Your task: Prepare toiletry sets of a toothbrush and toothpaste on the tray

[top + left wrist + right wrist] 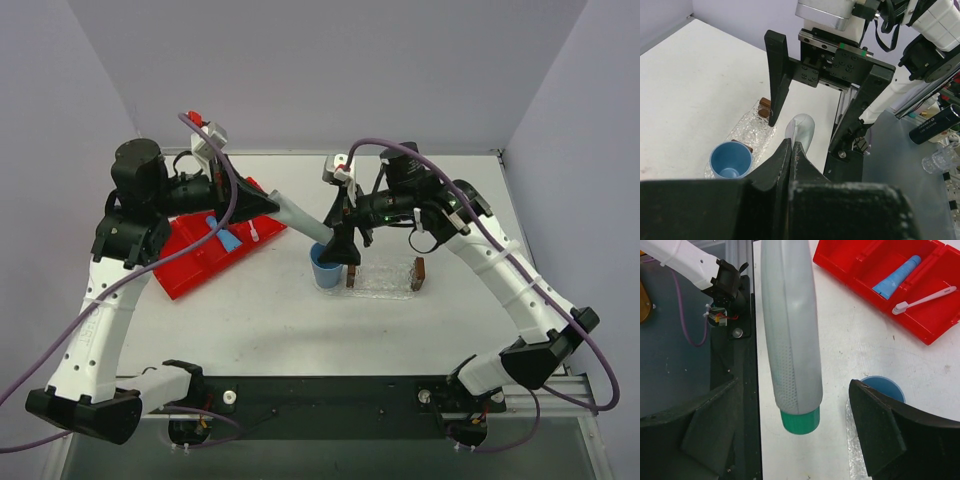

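Left arm [100, 300] reaches toward two o'clock; left gripper [274, 205] is clamped shut on toothpaste [300, 220]. Right arm [505, 275] bends in toward ten o'clock; right gripper [340, 256] points mostly sideways to the left, tilted slightly down, jaws spread wide, seemingly straddling the toothpaste's tip without touching.

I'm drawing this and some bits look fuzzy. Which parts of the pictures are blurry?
Left wrist view: the left gripper is a fuzzy dark blob up close, the blue cup sharp. Right wrist view: the toothpaste and red bin look fairly clear. Top view: evenly lit.
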You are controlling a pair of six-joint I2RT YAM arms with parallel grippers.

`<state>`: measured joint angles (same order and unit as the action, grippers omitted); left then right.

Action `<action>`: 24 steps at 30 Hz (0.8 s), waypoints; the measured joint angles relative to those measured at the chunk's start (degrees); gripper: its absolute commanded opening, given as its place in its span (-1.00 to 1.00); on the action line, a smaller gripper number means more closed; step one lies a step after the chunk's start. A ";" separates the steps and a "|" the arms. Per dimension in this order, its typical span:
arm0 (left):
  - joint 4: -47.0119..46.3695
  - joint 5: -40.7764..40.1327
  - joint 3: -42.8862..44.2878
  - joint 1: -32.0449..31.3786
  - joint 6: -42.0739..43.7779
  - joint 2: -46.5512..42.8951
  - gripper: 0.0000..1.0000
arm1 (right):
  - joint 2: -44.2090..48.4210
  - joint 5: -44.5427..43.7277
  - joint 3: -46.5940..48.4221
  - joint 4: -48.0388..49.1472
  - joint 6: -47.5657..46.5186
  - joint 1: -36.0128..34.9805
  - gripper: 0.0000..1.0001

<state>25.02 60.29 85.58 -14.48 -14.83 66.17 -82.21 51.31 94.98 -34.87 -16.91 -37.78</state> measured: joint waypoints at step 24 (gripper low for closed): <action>-15.43 -1.07 -7.41 0.44 -8.39 -4.72 0.73 | -1.64 -2.34 1.03 1.33 2.38 -0.35 -1.00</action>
<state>9.58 59.22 78.17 -14.04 -23.22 61.45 -83.85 48.97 96.01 -33.54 -14.52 -38.13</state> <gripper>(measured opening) 0.848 0.307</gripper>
